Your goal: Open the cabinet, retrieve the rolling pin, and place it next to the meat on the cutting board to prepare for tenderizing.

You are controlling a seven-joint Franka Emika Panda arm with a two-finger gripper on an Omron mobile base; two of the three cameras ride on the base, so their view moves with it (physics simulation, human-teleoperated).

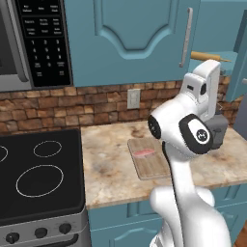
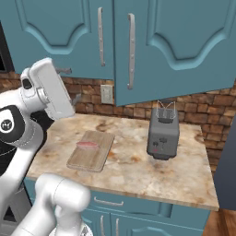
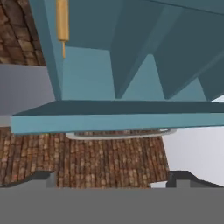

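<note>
The teal cabinet hangs above the counter; its left door is shut and its right door stands swung out, its long silver handle facing the room. On the shelf inside lies the tan rolling pin, at the top left of the hand view as rolling pin. My gripper is raised in front of the opening, below the pin, open and empty; its dark fingertips stand wide apart. The cutting board lies on the counter with the pinkish meat on its far part.
A grey toaster stands on the marbled counter right of the board. A black stove sits to the left under a microwave. The open door's edge crosses the hand view. A wall socket sits in the brick.
</note>
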